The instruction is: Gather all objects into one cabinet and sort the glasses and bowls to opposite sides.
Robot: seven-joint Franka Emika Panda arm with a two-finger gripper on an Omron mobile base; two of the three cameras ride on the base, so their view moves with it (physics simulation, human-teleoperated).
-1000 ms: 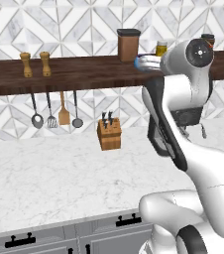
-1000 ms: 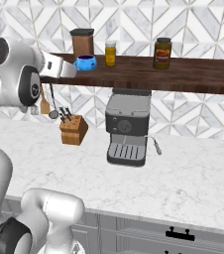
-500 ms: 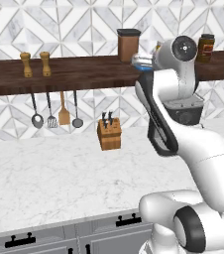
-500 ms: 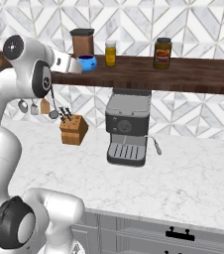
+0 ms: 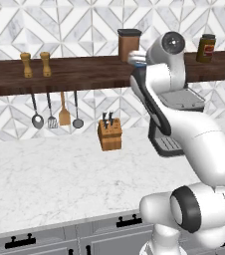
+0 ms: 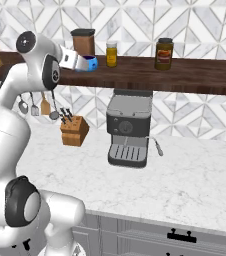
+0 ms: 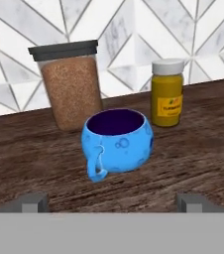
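1. The white arm rises from the base, bends at the elbow and reaches up to the dark wooden shelf (image 6: 185, 75), forearm sloping steeply up to it.
2. The claw (image 7: 111, 201) points along the shelf top, jaws spread wide and empty; one fingertip (image 7: 29, 202) sits at 7 o'clock in the hand view, the other at 5 o'clock.
3. One blue cup (image 7: 116, 141) stands upright on the shelf just ahead of the claw, between the two tips but not touched, its handle turned toward 7 o'clock.
4. Behind the cup, at 10 o'clock, one tall jar of brown grains (image 7: 72, 84) with a dark lid.
5. At 2 o'clock, one small yellow jar (image 7: 167, 94) with a white lid.
6. Further right on the shelf, one dark jar (image 6: 163, 53).
7. On the marble bench (image 6: 185, 175): one knife block (image 6: 74, 131), one coffee machine (image 6: 129, 127).
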